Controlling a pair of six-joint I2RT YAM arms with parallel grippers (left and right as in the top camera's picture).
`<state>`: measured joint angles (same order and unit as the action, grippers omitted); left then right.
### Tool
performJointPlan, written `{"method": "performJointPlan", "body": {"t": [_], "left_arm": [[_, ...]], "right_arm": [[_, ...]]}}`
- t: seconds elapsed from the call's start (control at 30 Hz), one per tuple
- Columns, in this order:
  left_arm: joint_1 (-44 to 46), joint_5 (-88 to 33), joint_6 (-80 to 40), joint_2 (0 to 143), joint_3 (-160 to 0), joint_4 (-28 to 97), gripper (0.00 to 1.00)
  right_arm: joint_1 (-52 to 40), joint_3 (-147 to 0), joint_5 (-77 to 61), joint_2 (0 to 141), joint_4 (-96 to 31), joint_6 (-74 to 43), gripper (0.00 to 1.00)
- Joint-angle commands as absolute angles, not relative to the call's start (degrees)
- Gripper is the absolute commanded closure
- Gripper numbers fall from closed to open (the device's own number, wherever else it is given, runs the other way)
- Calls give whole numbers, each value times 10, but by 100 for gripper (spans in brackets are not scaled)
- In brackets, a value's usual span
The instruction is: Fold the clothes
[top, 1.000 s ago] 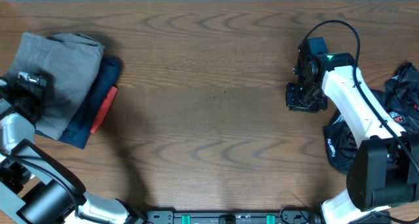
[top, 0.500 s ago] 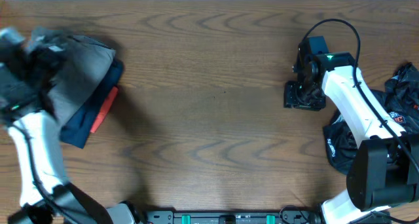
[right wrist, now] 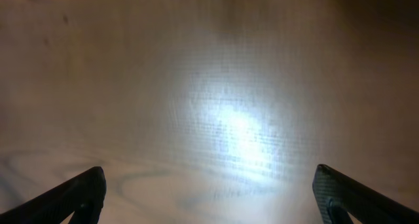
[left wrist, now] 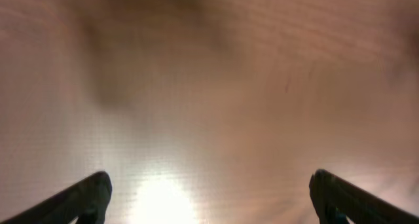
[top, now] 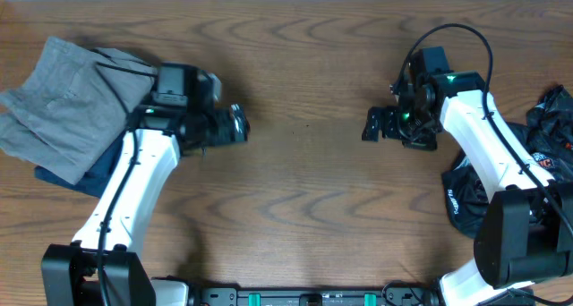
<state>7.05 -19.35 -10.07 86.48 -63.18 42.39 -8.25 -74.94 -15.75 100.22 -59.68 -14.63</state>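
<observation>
Navy garment [top: 81,179] mostly hidden under grey clothes [top: 67,109], black garment [top: 557,118] cut by right edge

Had the left arm [top: 125,194] angled up from the near-left edge, with the left gripper [top: 236,124] pointed toward the centre, jaws wide apart and empty. Had the right arm [top: 488,136] bent in from the near-right corner, right gripper [top: 369,125] facing the left one, jaws likewise spread, gripping nothing.

Splayed end effector [left wrist: 209,185] over blurred tabletop [left wrist: 216,86]
</observation>
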Motion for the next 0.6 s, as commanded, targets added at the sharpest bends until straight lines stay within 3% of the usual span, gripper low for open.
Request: {"method": "performJointPlan", "body": {"t": [0.0,0.23,0.4,0.57], "left_arm": [[92,-168,-73,865,-634,502,2],[97,-168,-73,851,-633,690,2],[97,-117,-112,770,-625,712,2],[97,-30,-142,612,-601,687,2]], "right_arm": [[-83,-749,-177,990,-631,-147,1],[-83,-749,-185,987,-735,-158,2],[-83,-744,-182,952,-744,-167,3],[-86,-695,-147,842,-671,-205,2]]}}
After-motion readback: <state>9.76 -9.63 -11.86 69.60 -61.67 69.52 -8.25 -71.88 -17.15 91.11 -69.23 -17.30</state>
